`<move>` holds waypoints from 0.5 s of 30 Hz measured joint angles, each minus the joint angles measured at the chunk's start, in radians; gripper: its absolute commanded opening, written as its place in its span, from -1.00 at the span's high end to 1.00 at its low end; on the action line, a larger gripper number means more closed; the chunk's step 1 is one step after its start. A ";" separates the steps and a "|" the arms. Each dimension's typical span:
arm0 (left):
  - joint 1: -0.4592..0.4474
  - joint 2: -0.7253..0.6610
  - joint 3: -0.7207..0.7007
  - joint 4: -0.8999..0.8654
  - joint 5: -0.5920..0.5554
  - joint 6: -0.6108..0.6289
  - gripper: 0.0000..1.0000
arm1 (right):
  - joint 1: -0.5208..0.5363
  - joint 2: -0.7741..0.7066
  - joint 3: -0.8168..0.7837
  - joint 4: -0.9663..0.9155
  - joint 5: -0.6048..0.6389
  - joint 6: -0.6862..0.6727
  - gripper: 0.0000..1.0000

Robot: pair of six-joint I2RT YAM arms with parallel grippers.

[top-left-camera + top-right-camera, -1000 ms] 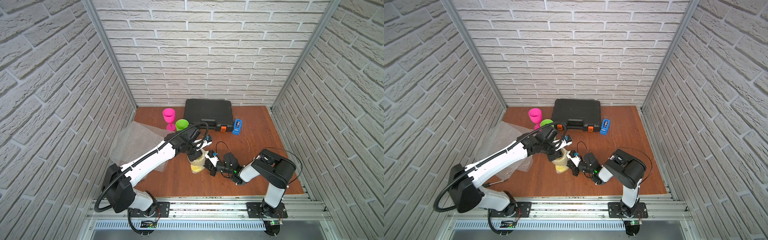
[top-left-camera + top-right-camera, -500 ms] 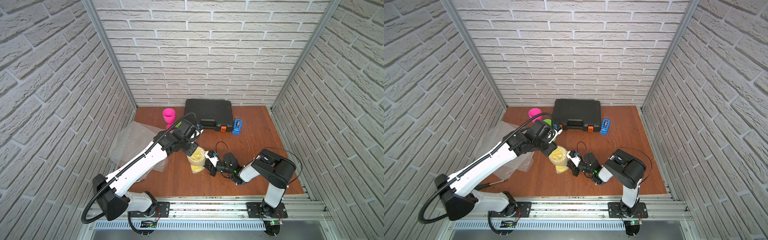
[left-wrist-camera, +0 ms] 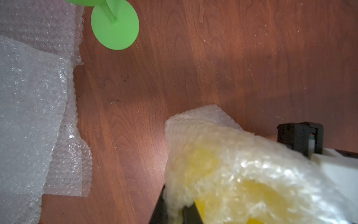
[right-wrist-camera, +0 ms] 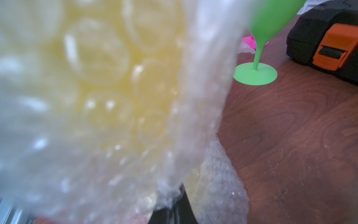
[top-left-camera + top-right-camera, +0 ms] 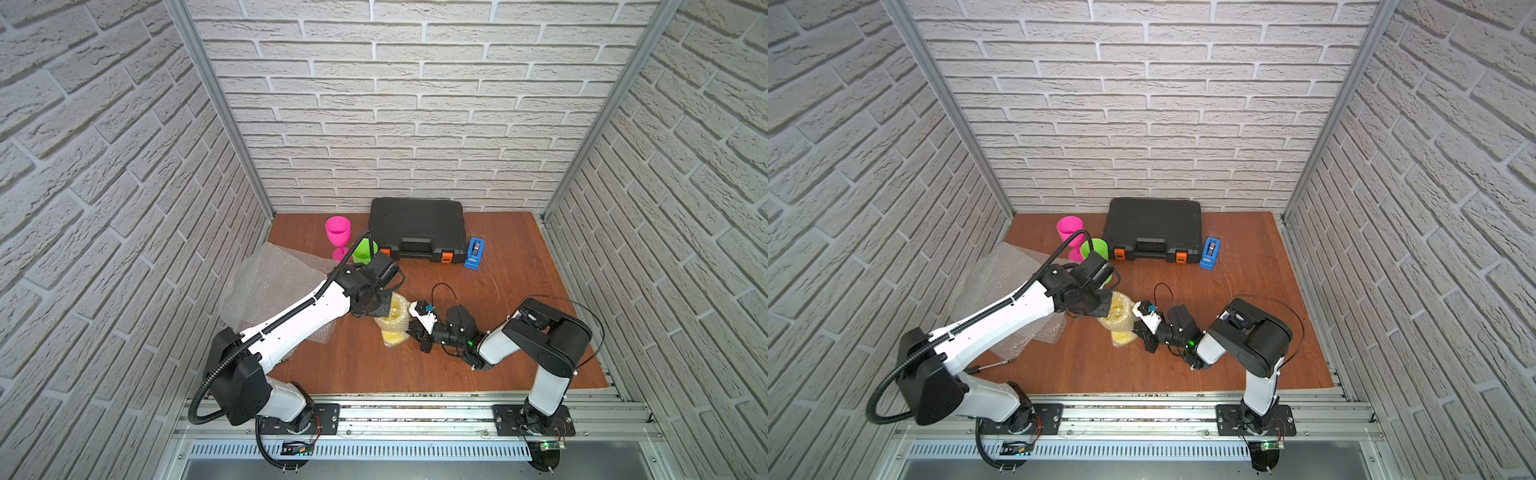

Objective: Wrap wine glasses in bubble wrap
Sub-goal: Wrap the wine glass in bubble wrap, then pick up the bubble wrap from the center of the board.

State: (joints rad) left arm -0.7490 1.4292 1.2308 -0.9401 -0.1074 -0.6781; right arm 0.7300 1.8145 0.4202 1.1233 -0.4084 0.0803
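Yellow goblet (image 4: pixel 100 73): a blurred glow behind bubble wrap (image 4: pixel 203 116) in the right wrist view; we can't trace its outline. Right gripper (image 5: pixel 415 327) sits against the bundle, jaws nearly shut. Left gripper (image 3: pixel 174 213) is cut by the frame edge, wrap pinched between its dark fingers (image 3: pixel 160 209). Green goblet (image 5: pixel 364 251): partly behind the left arm (image 5: pixel 299 320) in both top views. Pink goblet (image 4: pixel 249 40): its bowl and foot both show.
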 measured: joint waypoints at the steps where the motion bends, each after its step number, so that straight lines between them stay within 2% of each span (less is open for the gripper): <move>1: 0.003 0.000 0.001 -0.001 -0.001 0.000 0.89 | -0.002 -0.015 -0.003 -0.020 0.008 0.002 0.38; 4: 0.007 0.005 0.009 -0.005 -0.003 0.002 0.90 | -0.013 -0.114 -0.025 -0.111 0.025 -0.004 0.12; 9: 0.008 0.018 0.033 -0.020 -0.017 0.011 0.89 | -0.035 -0.415 -0.013 -0.414 0.055 -0.024 0.08; 12: 0.008 0.033 0.050 -0.027 -0.026 0.015 0.86 | -0.037 -0.551 0.068 -0.625 0.081 -0.013 0.20; 15: 0.007 0.040 0.056 -0.029 -0.031 0.016 0.82 | -0.037 -0.591 0.238 -0.856 0.124 0.069 0.39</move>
State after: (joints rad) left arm -0.7418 1.4693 1.2869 -0.9695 -0.1379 -0.6621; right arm 0.6926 1.2232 0.6579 0.2676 -0.2844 0.1497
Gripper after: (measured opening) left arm 0.084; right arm 0.350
